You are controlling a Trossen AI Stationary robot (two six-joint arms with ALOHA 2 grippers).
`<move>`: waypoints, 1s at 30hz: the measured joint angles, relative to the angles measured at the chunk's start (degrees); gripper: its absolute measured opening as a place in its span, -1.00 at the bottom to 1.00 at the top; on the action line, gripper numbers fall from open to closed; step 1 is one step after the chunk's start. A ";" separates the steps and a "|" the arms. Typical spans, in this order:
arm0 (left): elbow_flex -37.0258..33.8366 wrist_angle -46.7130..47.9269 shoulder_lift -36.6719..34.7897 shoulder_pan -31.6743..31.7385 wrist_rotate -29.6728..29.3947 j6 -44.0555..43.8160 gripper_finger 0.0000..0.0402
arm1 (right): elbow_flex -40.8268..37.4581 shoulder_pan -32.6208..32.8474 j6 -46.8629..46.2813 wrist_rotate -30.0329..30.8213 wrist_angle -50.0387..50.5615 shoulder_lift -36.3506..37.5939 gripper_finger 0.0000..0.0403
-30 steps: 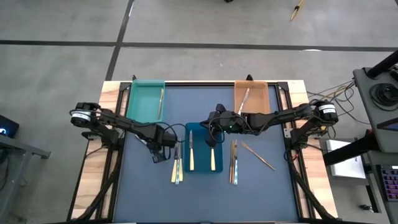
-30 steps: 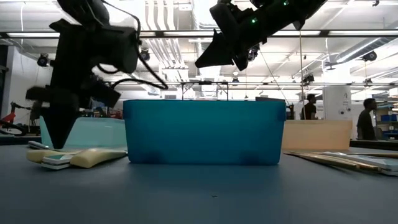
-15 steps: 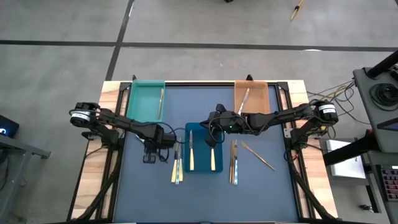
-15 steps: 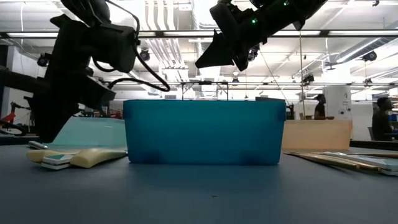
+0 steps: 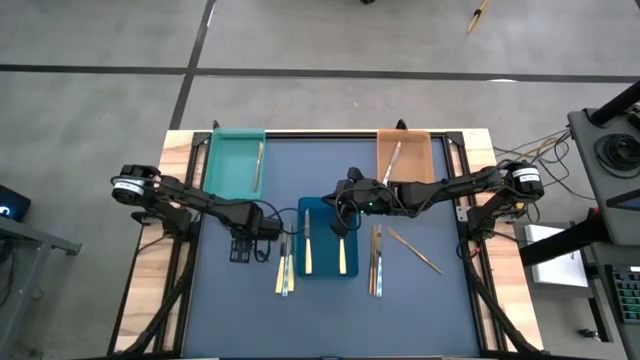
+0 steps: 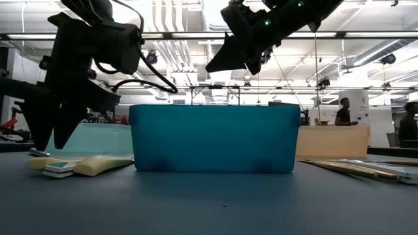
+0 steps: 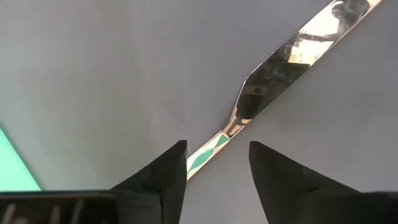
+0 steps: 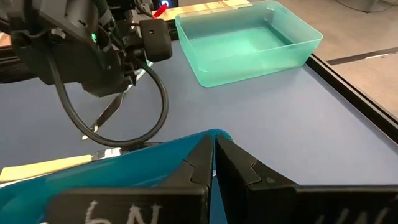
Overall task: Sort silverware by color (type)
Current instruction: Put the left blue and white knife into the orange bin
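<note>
My left claw (image 7: 214, 165) hangs released above a knife (image 7: 292, 56) lying flat on the counter (image 5: 240, 310), beside the blue tray (image 5: 326, 266). I should straddle its narrow neck squarely before pinching. Right claw (image 8: 214, 163) waits clenched over that tray.

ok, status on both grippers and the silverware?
Left gripper open above a knife on the mat, nothing held. Right gripper shut, empty, over the blue tray. Nothing in the way.
</note>
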State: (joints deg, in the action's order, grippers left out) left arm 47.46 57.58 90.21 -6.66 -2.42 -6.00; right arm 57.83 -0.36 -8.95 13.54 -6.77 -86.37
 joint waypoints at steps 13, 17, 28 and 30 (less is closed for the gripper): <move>-1.66 -1.32 3.48 0.00 0.33 -2.64 -0.23 | -0.01 0.50 0.00 0.00 0.14 0.00 -0.96; -1.51 -1.24 5.27 -0.04 0.63 -3.57 -0.34 | -0.01 0.50 0.00 0.00 0.12 0.00 -0.96; -1.70 -1.57 5.16 -0.07 0.75 -4.62 -0.95 | -0.01 0.50 -0.02 -0.02 0.10 0.00 -0.96; -1.70 -1.51 5.16 -0.08 0.63 -4.63 -0.96 | -0.01 0.50 -0.02 -0.02 0.10 0.00 -0.96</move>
State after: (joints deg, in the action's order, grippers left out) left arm 45.76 56.07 95.37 -6.74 -1.78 -10.63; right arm 57.82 0.14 -8.97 13.52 -6.68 -86.37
